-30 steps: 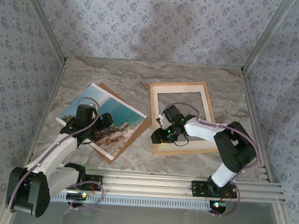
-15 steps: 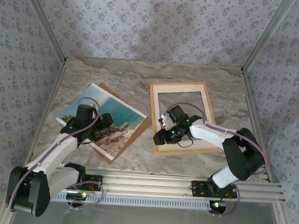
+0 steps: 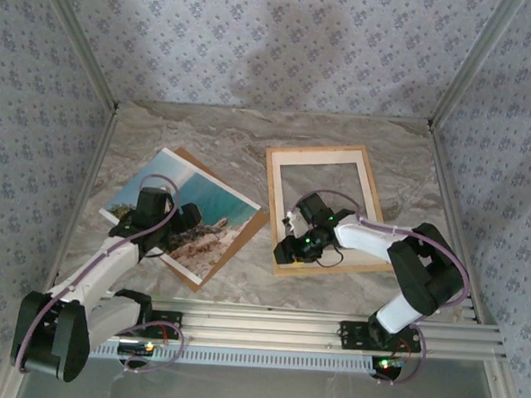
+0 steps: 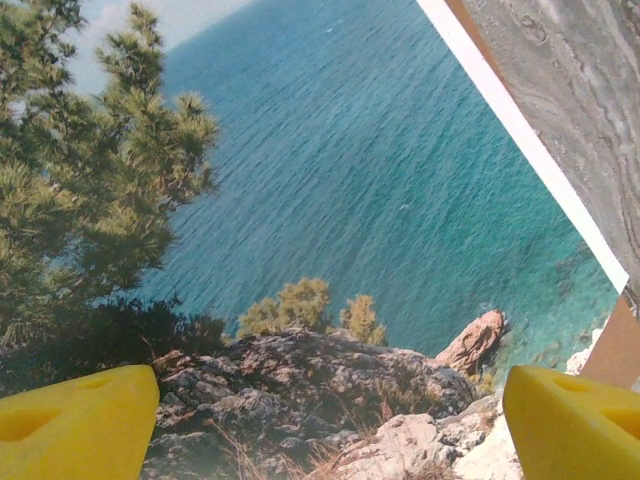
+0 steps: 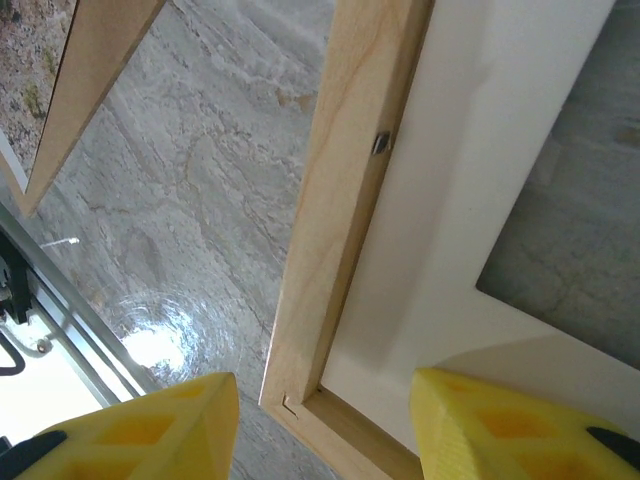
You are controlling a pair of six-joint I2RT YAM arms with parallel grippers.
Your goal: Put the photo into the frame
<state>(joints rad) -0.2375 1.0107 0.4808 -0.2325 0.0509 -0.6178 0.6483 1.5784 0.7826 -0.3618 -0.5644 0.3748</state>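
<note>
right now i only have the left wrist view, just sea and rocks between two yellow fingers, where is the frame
observer: the frame lies flat on the marble table, to the right of the photo and not touching it
operator: anything in it
observer: a cream mat sits inside it, and the table shows through the mat's opening
operator: and the other arm
observer: the right end effector hangs open over the frame's near left corner, with the corner between its jaws
</note>
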